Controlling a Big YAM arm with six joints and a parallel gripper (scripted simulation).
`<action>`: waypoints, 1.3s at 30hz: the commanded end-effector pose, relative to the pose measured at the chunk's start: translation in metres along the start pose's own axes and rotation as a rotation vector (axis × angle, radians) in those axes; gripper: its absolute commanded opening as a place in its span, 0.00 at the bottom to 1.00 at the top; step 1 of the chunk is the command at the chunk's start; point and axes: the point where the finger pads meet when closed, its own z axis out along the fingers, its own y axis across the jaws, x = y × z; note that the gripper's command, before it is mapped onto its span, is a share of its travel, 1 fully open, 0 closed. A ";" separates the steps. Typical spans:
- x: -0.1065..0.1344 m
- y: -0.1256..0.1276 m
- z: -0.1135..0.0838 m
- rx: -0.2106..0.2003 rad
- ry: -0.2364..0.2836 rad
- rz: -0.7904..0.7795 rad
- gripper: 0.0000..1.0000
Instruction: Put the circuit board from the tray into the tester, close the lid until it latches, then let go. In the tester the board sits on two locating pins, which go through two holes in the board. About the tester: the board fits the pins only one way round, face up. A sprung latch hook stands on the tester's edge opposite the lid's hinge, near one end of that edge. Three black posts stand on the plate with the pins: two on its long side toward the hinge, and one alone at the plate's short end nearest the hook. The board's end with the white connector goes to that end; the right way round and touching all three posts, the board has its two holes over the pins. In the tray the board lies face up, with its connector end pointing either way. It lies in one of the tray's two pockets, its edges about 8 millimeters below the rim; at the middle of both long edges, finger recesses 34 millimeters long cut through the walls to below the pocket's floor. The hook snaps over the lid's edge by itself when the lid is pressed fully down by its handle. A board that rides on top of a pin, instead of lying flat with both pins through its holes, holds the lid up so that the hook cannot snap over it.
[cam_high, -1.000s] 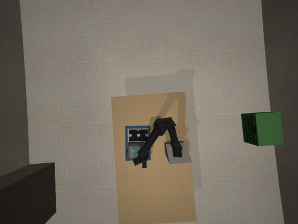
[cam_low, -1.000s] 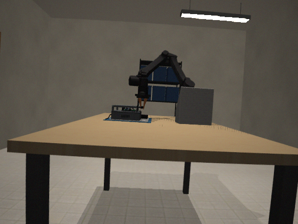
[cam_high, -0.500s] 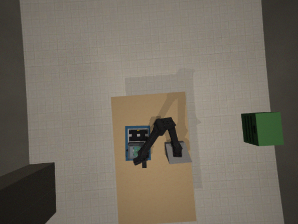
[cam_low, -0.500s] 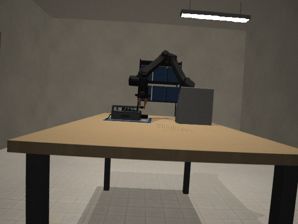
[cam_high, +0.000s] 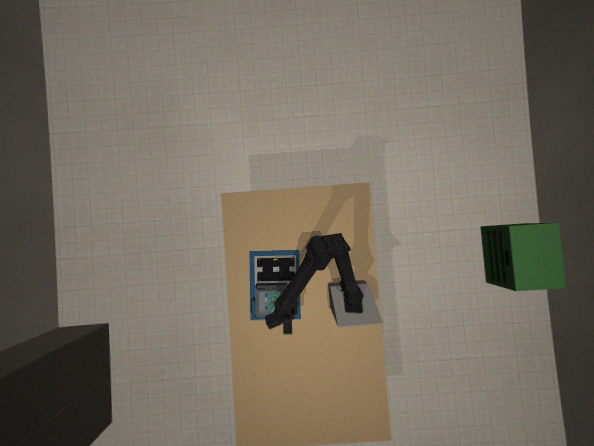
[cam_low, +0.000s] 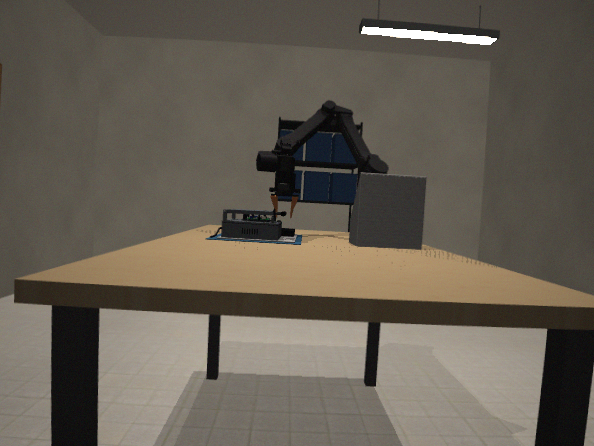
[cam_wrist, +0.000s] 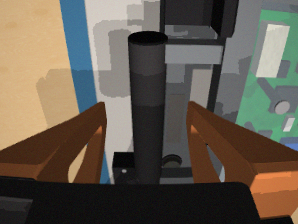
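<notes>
Left of the tester (cam_high: 261, 306) (cam_low: 251, 230) (cam_wrist: 245, 45), exterior view: only bare counter (cam_high: 310, 380) (cam_low: 300, 270) (cam_wrist: 30, 40) beyond the mat's edge.

At the tester: circuit board (cam_high: 271, 301) (cam_low: 257, 218) (cam_wrist: 250, 110) is inside, green face up. The lid (cam_low: 240, 212) lies over it, looking level. Seating on the pins cannot be checked directly; the level lid suggests the board is flat. Hook not resolved, so latching unconfirmed.

Behind the tester, top view: tray (cam_high: 265, 275), no green seen in it.

At the tester's right side: the dark handle (cam_low: 283, 213) (cam_wrist: 148, 100) projects from the lid. Pincer (cam_low: 283, 215) (cam_wrist: 146, 111) is partly open around it, one finger on each side, a visible gap at both. Nothing gripped.

Right of the tester: grey block (cam_high: 367, 312) (cam_low: 389, 210), well apart.

Assessment: step in hand is judged to be the final one, letting go after closing. Next move: widen a little if needed, then lift straight up, keeping both fingers off the handle. A sideways drift could catch it and tug the lid. Once withdrawn, check that the lid stays down; if it springs up, press again.
</notes>
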 end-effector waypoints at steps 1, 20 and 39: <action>-0.004 -0.016 -0.010 0.033 -0.010 0.019 0.48; -0.005 -0.016 -0.011 0.035 -0.010 0.017 0.48; -0.003 -0.020 -0.032 0.047 -0.017 0.026 0.48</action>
